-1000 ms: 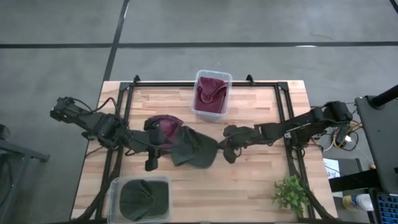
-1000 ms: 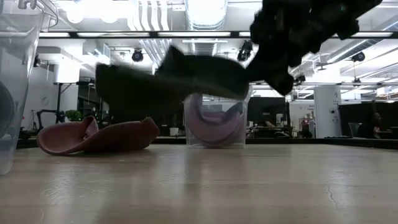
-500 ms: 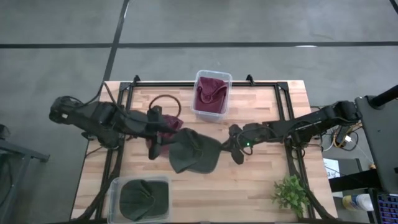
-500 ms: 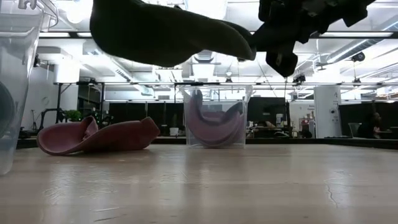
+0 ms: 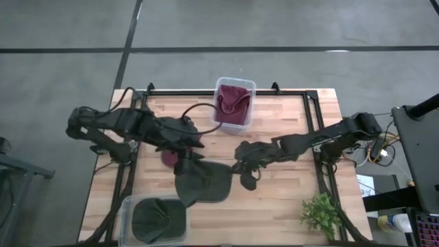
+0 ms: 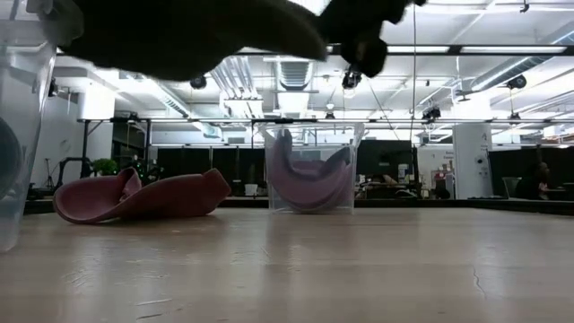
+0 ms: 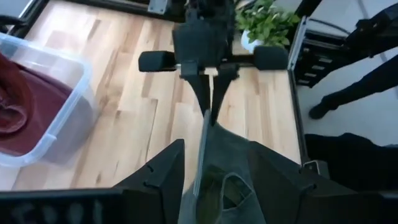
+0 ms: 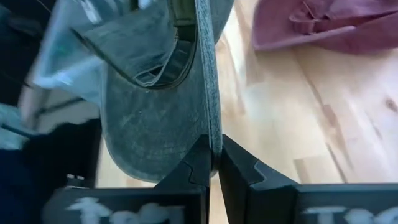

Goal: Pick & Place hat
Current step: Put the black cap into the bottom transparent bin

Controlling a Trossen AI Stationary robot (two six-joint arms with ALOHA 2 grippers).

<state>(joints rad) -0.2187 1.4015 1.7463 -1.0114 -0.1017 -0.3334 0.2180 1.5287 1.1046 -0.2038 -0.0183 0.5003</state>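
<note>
My right gripper (image 5: pixel 241 168) is above the middle of the table, shut on a grey-green cap (image 5: pixel 202 182), which is dark at the top of the low view (image 6: pixel 179 36). My left gripper (image 7: pixel 216 146) is part open at the cap's far-left (image 5: pixel 185 156) edge. Its fingers stand either side of the cap's crown (image 7: pixel 224 180); I cannot tell whether they touch it. A maroon cap (image 6: pixel 134 196) lies flat on the table, partly under the left arm (image 5: pixel 168 156). My right gripper pinches the cap's brim (image 8: pixel 211 124) at its edge between the two fingers (image 8: pixel 198 165), coming roughly level from the table's right. The brim shows edge-on. The cap is lifted clear of the table, and its crown (image 8: pixel 149 106) extends away from the fingers toward the left arm.
A clear bin (image 5: pixel 234 103) holding maroon caps sits at the far edge. Another clear bin (image 5: pixel 154 218) with a green cap is at the near left corner. A small plant (image 5: pixel 321 214) stands near right. Black frame rails run along both sides of the table.
My right gripper has carried the green cap up and toward the table's left and near edge; the cap has risen to the top of the low view. My left gripper has moved toward the far edge, then right, ending beside the cap. The maroon cap has stayed put.
</note>
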